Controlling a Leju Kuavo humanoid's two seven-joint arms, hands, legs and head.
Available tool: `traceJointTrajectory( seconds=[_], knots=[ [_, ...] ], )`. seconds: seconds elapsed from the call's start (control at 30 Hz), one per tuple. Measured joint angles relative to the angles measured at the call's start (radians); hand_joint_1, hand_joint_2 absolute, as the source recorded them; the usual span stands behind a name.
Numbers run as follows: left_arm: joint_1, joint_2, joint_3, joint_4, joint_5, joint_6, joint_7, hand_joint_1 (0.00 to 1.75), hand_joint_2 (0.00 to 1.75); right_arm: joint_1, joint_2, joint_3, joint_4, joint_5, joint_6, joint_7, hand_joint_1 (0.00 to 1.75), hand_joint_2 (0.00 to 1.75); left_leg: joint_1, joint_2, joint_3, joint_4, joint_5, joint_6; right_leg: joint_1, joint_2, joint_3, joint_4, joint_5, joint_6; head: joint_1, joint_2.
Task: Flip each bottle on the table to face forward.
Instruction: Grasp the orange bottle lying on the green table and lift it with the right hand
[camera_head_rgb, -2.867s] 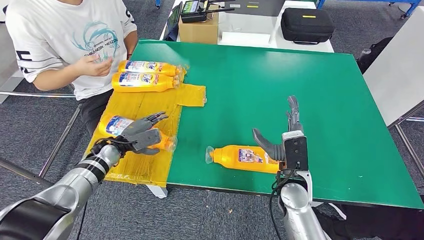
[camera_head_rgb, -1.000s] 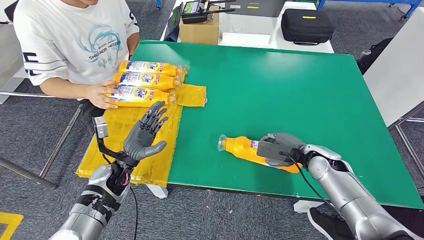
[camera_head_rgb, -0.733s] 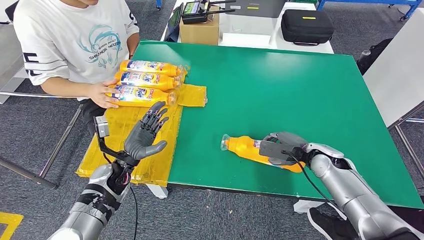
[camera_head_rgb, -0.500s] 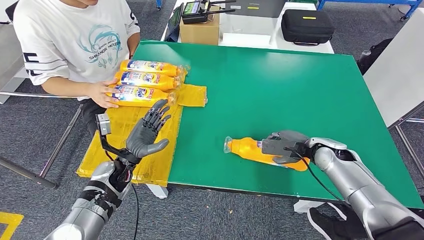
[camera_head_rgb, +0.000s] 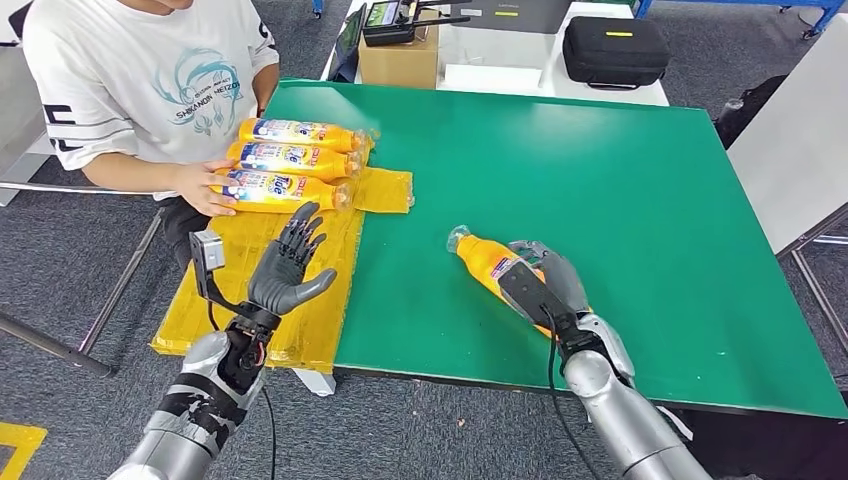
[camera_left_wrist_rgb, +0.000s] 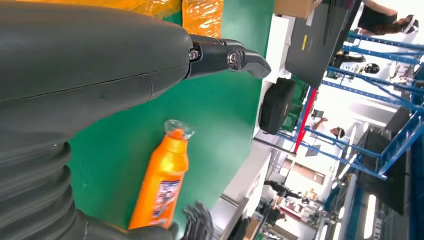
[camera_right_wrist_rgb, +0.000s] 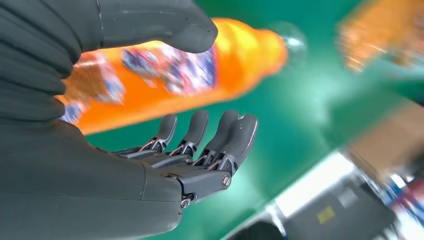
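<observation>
Orange bottle (camera_head_rgb: 487, 263) lies on its side on the green table (camera_head_rgb: 640, 200), near the front edge, its clear cap pointing toward the far left corner. My right hand (camera_head_rgb: 540, 283) is above it, fingers (camera_right_wrist_rgb: 210, 135) curling shut but holding nothing. My left hand (camera_head_rgb: 285, 272) hovers with its palm sideways over the yellow sheet (camera_head_rgb: 265, 320) at the table's left edge, fingers spread and holding nothing. Three more bottles (camera_head_rgb: 285, 160) lie side by side at the sheet's far end, a person's hand (camera_head_rgb: 203, 187) resting on the nearest one.
</observation>
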Motion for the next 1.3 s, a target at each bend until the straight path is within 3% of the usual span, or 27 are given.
traceJointTrajectory(
  seconds=[0.23,0.5,0.53,0.57,0.67,0.7,0.8,1.07,1.3],
  knots=[
    [-0.033,-0.024,-0.017,0.002,0.025,0.034,0.012,0.00,1.75,0.058,0.100,-0.099,-0.099,-0.081,-0.043,-0.085,1.75,1.75,-0.001,0.000,0.000,0.000,0.000,0.000,-0.001,0.000,0.000,0.000,0.000,0.000,0.000,0.000],
    [-0.049,-0.030,-0.043,0.003,0.047,0.040,0.021,0.00,1.75,0.066,0.141,-0.107,-0.102,-0.059,-0.060,-0.104,1.75,1.75,-0.001,0.001,0.000,0.000,0.000,0.000,-0.001,0.000,0.000,0.000,0.000,0.000,0.000,0.000],
    [-0.049,-0.030,-0.044,0.003,0.047,0.040,0.021,0.00,1.75,0.066,0.143,-0.107,-0.102,-0.057,-0.062,-0.103,1.67,1.75,-0.001,0.001,0.000,0.000,0.000,0.000,-0.001,0.000,0.000,0.000,0.000,0.000,0.000,0.000],
    [-0.049,-0.030,-0.044,0.003,0.048,0.040,0.021,0.00,1.75,0.066,0.144,-0.107,-0.102,-0.055,-0.062,-0.102,1.44,1.75,-0.001,0.001,0.000,0.000,0.000,0.000,-0.001,0.000,0.000,0.000,0.000,0.000,0.000,0.000],
    [-0.049,-0.030,-0.048,0.003,0.050,0.040,0.021,0.00,1.75,0.066,0.144,-0.107,-0.102,-0.051,-0.063,-0.099,0.21,1.75,-0.001,0.001,0.000,0.000,0.000,0.000,-0.001,0.000,0.000,0.000,0.000,0.000,0.000,0.000],
    [-0.049,-0.030,-0.049,0.003,0.050,0.041,0.021,0.00,1.75,0.066,0.145,-0.107,-0.102,-0.049,-0.063,-0.094,0.00,1.31,-0.001,0.001,0.000,0.000,0.000,0.000,-0.001,0.000,0.000,0.000,0.000,0.000,0.000,0.000],
    [-0.048,-0.030,-0.049,0.002,0.053,0.043,0.021,0.00,1.75,0.067,0.144,-0.107,-0.102,-0.022,-0.071,-0.068,0.00,0.00,-0.001,0.001,0.000,0.000,0.000,0.000,-0.001,0.000,0.000,0.000,0.000,0.000,0.000,0.000],
    [-0.041,-0.030,-0.049,0.001,0.033,0.063,0.021,0.00,1.75,0.074,0.140,-0.110,-0.102,0.035,-0.083,-0.021,0.00,0.00,-0.001,0.001,0.000,0.000,0.000,0.000,-0.001,0.000,0.000,0.000,0.000,0.000,0.000,0.000],
    [-0.030,-0.029,-0.049,0.001,0.003,0.074,0.022,0.00,1.75,0.074,0.128,-0.125,-0.087,0.140,-0.115,0.068,0.00,0.00,-0.001,0.001,0.000,0.000,0.000,0.000,-0.001,0.000,0.000,0.000,0.000,0.000,0.000,0.000]
  ],
)
